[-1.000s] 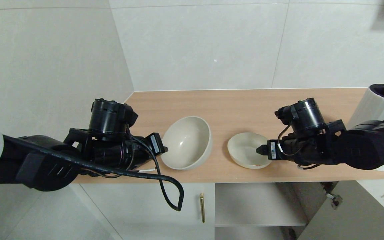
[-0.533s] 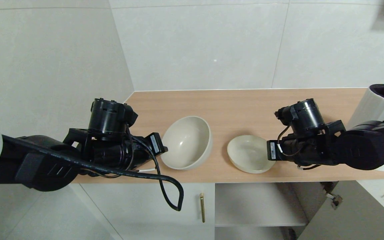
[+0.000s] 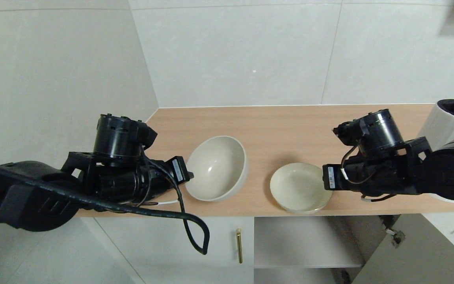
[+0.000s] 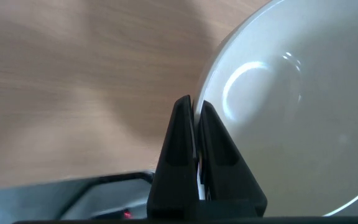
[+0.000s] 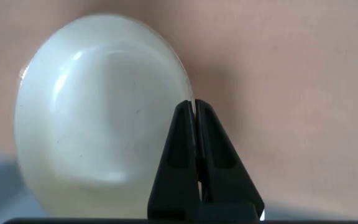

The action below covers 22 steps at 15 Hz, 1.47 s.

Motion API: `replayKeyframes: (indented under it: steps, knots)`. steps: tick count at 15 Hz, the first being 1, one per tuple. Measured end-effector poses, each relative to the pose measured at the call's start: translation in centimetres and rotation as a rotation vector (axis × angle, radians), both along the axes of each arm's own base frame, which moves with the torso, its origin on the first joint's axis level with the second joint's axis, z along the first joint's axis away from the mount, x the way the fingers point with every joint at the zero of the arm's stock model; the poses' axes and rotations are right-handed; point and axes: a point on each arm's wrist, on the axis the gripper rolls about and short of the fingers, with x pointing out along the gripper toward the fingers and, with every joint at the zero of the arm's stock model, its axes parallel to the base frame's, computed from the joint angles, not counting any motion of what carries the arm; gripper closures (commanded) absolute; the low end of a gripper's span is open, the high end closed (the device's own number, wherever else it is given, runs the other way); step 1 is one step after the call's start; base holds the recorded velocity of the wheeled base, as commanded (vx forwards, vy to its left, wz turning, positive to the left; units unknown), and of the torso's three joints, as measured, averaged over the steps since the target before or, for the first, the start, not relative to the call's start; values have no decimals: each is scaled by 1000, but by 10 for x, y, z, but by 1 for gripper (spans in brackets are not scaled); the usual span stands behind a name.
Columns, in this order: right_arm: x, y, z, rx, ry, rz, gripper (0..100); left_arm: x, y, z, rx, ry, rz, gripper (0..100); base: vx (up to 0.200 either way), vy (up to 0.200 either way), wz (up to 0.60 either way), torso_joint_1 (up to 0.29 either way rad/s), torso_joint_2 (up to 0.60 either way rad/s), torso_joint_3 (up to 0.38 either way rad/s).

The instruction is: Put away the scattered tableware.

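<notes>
The left gripper (image 4: 194, 104) is closed tight on the left rim of the large bowl (image 3: 217, 167). The bowl is tilted over the left part of the wooden counter (image 3: 282, 122), and I cannot tell from this angle whether its base touches the wood. The right gripper (image 5: 195, 107) is likewise pinched shut on the right rim of the small bowl (image 3: 296, 187), which is near the counter's front edge, right of the large bowl and apart from it.

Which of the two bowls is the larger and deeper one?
The left bowl, gripped at its rim by the left gripper. The right bowl, held by the right gripper, is smaller and shallower.
</notes>
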Motion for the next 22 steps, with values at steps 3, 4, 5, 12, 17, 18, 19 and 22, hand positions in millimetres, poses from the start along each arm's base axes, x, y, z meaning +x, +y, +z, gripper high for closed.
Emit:
replayKeyframes:
  steps: [3, 4, 5, 12, 17, 18, 19, 22]
  knots:
    - [-33, -16, 25, 85, 86, 128, 100, -19, 9, 10, 67, -59, -39, 100, 0, 0, 0, 0, 0, 0]
    - [-43, -22, 33, 110, 100, 157, 100, -28, 13, 14, 92, -77, -55, 100, 0, 0, 0, 0, 0, 0]
    - [-53, -28, 40, 119, 114, 165, 100, -36, 17, 19, 119, -86, -72, 100, 0, 0, 0, 0, 0, 0]
    - [-69, -38, 46, 144, 123, 199, 100, -57, 23, 35, 136, -139, -105, 100, 0, 0, 0, 0, 0, 0]
    - [-71, -38, 46, 142, 121, 199, 100, -54, 19, 30, 141, -122, -116, 100, -160, 0, 0, 8, 0, 0]
    - [-71, -38, 46, 142, 121, 199, 100, -54, 19, 30, 141, -122, -119, 100, 0, 0, 0, 0, 0, 0]
    - [-71, -38, 46, 142, 121, 199, 100, -54, 18, 29, 143, -118, -122, 100, 0, 0, 0, 0, 0, 0]
    - [-70, -38, 46, 142, 120, 197, 100, -54, 17, 28, 144, -116, -123, 100, 0, 0, 0, 0, 0, 0]
